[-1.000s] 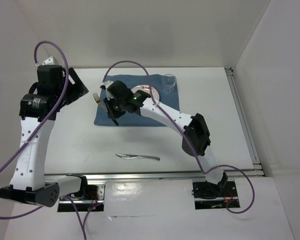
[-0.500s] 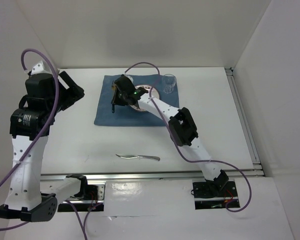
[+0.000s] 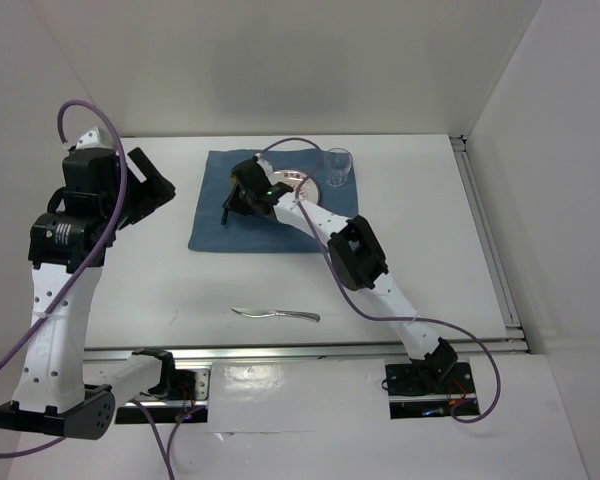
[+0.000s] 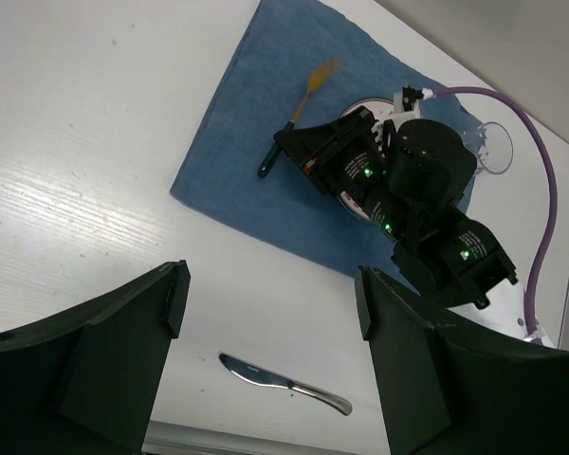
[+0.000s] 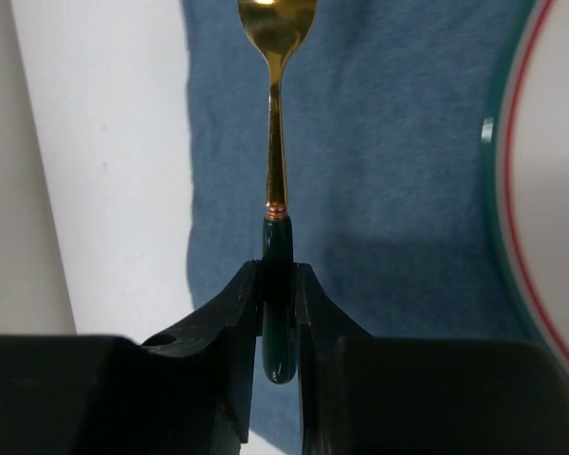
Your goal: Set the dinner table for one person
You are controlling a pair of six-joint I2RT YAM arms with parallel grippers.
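My right gripper is shut on the dark green handle of a gold fork, over the left part of the blue cloth placemat. The fork's gold head points to the far side of the table; it also shows in the left wrist view. I cannot tell whether the fork touches the cloth. A white plate with a red and teal rim lies on the placemat to the right of the fork. My left gripper is open and empty, raised high over the left of the white dinner table.
A clear glass stands at the placemat's far right corner. A silver knife lies on the table near the front edge. A metal rail runs along the right edge. White walls close in the sides.
My right gripper has turned and reached farther over the placemat, so the fork now points away instead of leftward. The left arm has shifted a little.
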